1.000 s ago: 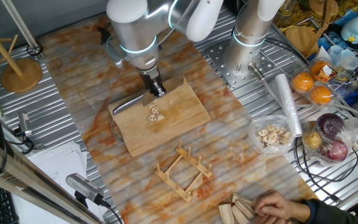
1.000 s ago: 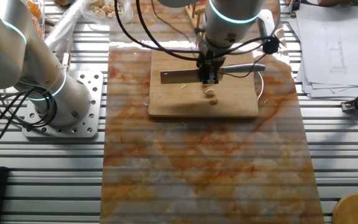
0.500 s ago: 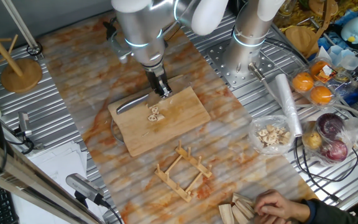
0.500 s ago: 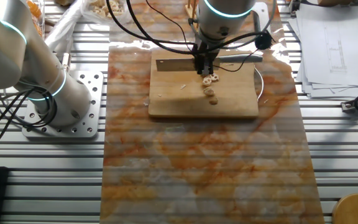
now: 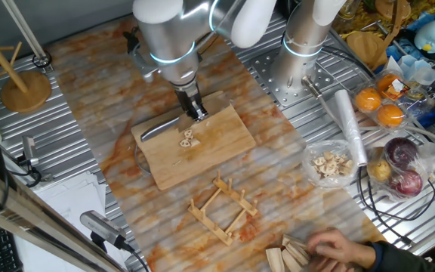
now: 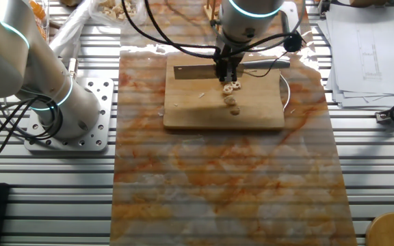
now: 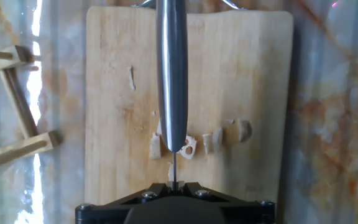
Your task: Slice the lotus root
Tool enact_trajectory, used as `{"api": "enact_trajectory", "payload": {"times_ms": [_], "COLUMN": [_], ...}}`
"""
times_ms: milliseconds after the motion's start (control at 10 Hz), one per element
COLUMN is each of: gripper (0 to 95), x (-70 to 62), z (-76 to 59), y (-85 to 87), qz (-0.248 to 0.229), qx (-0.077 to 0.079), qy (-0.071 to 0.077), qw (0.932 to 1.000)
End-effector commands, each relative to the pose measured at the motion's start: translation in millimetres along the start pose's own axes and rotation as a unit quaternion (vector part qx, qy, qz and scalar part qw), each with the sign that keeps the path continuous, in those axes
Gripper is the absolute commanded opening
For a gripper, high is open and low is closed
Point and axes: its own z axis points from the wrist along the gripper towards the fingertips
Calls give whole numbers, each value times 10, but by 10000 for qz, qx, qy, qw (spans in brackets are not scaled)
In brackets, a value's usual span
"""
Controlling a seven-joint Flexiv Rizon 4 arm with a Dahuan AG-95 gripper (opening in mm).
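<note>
While the hand squeezes the knife tight, the lotus root lies cut up in the middle of the cutting board.
These pieces look small, light, stiff and easy to break, so they could slide; better press down from the top.

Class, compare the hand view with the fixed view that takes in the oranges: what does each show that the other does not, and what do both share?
Only the hand view shows the knife's blade edge-on over the lotus root. Only the fixed view shows the oranges, the red onions and a person's hand. Both show the cutting board, the cut lotus pieces and the wooden rack.
</note>
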Motion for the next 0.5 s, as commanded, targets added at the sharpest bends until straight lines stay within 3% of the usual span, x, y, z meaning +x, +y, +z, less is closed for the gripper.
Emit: {"api": "enact_trajectory", "payload": {"times_ms": [100,300,500], "gripper": [0,0,0], "x": [-24,-24,-24], "z": [15,15,15], "y": [7,7,7], "qz": [14,-131,-252], "qx": [75,247,152], "qy": [49,129,130], "qw": [10000,9995,9995]}}
